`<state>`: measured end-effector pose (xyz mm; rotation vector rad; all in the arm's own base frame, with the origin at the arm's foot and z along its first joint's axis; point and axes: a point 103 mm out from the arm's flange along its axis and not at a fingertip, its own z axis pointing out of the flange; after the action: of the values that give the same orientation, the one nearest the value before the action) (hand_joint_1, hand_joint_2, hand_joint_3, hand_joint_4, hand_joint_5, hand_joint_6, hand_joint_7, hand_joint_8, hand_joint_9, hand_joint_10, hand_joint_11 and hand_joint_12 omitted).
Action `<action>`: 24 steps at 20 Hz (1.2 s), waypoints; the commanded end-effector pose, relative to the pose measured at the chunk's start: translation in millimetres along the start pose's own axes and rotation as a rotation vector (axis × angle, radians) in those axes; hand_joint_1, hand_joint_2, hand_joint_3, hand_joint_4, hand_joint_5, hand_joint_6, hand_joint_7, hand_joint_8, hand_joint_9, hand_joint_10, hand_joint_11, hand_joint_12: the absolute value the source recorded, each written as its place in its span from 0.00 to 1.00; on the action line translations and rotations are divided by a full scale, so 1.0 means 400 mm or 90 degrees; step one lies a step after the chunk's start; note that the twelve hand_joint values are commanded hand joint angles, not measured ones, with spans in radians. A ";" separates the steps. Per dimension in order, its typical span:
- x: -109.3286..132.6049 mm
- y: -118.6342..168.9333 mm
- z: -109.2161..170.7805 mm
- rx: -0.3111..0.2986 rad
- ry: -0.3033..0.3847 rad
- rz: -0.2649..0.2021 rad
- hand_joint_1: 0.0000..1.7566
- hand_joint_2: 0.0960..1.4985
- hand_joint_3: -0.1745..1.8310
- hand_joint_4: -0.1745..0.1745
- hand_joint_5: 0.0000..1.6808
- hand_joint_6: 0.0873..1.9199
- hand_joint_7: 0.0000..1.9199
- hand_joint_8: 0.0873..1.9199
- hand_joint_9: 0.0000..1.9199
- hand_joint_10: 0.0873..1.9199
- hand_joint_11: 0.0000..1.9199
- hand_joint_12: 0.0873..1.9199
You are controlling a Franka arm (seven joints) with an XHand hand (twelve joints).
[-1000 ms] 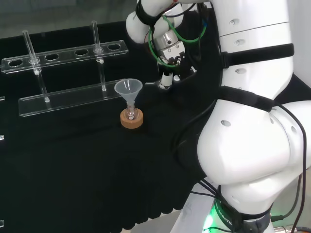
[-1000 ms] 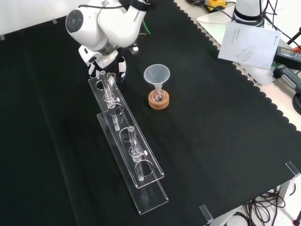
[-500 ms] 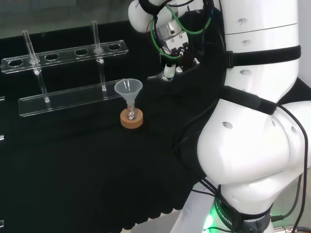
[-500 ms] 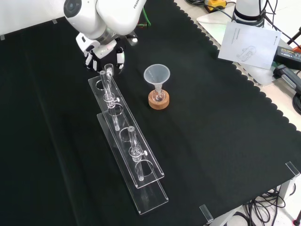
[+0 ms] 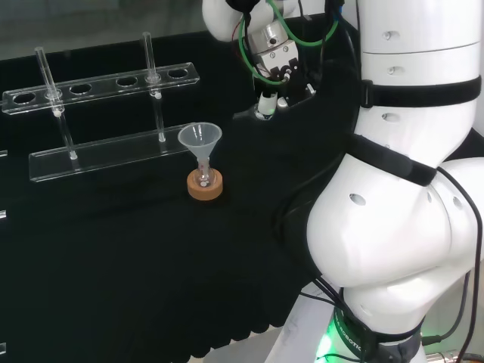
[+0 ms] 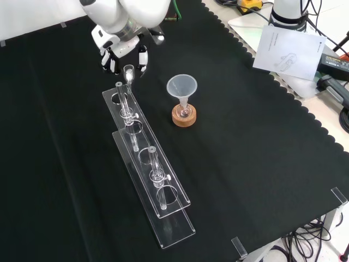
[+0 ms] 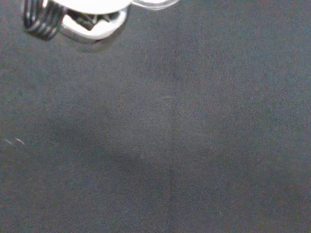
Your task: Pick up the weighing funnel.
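The weighing funnel [image 6: 129, 70], a small clear piece, hangs above the cloth between the fingers of the hand [image 6: 142, 57], which is shut on it. In the head view the hand [image 5: 265, 104] is up at the top centre, with the weighing funnel [image 5: 245, 116] showing faintly at its fingertips, left of them. A blurred white part of the hand [image 7: 80, 12] and a clear rim of the weighing funnel [image 7: 153, 4] show in the wrist view over bare black cloth.
The big funnel [image 6: 181, 86] stands in a small flask on a cork ring [image 6: 184, 115], right of the hand in the front view. A clear test tube rack [image 6: 158, 188] with two tubes runs toward the front edge. Papers and cables lie off the cloth at the upper right.
The hand has risen from the cloth with the weighing funnel held in its fingers. The big funnel and the rack have not moved.
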<state>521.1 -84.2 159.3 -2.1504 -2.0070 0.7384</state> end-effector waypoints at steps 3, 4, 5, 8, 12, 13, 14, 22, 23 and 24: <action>-0.019 -0.049 -0.035 -0.042 0.066 0.014 0.62 0.40 0.47 1.00 0.68 0.47 0.28 0.31 0.48 0.17 0.35 0.58; -0.021 -0.055 -0.041 -0.046 0.069 0.015 0.62 0.40 0.47 1.00 0.68 0.47 0.28 0.31 0.48 0.17 0.35 0.58; -0.022 -0.061 -0.046 -0.048 0.070 0.016 0.62 0.40 0.47 1.00 0.68 0.47 0.28 0.31 0.48 0.17 0.35 0.58; -0.024 -0.080 -0.058 -0.054 0.073 0.018 0.62 0.40 0.47 1.00 0.68 0.48 0.28 0.31 0.48 0.17 0.35 0.58; -0.023 -0.116 -0.074 -0.071 0.081 0.020 0.62 0.40 0.47 1.00 0.68 0.48 0.28 0.31 0.48 0.17 0.35 0.58; -0.023 -0.125 -0.078 -0.074 0.083 0.019 0.62 0.40 0.47 1.00 0.68 0.48 0.28 0.31 0.48 0.17 0.36 0.58; -0.022 -0.133 -0.082 -0.078 0.086 0.019 0.62 0.40 0.47 1.00 0.68 0.48 0.28 0.31 0.48 0.17 0.36 0.57; -0.020 -0.183 -0.096 -0.116 0.130 0.018 0.62 0.40 0.48 1.00 0.68 0.48 0.28 0.31 0.48 0.17 0.36 0.57; -0.022 -0.187 -0.098 -0.118 0.137 0.019 0.62 0.40 0.48 1.00 0.68 0.48 0.28 0.31 0.48 0.17 0.36 0.57; -0.024 -0.191 -0.100 -0.120 0.144 0.019 0.62 0.40 0.48 1.00 0.68 0.48 0.28 0.31 0.48 0.17 0.36 0.57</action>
<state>473.9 -74.7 220.8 -2.2430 -2.0072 0.3952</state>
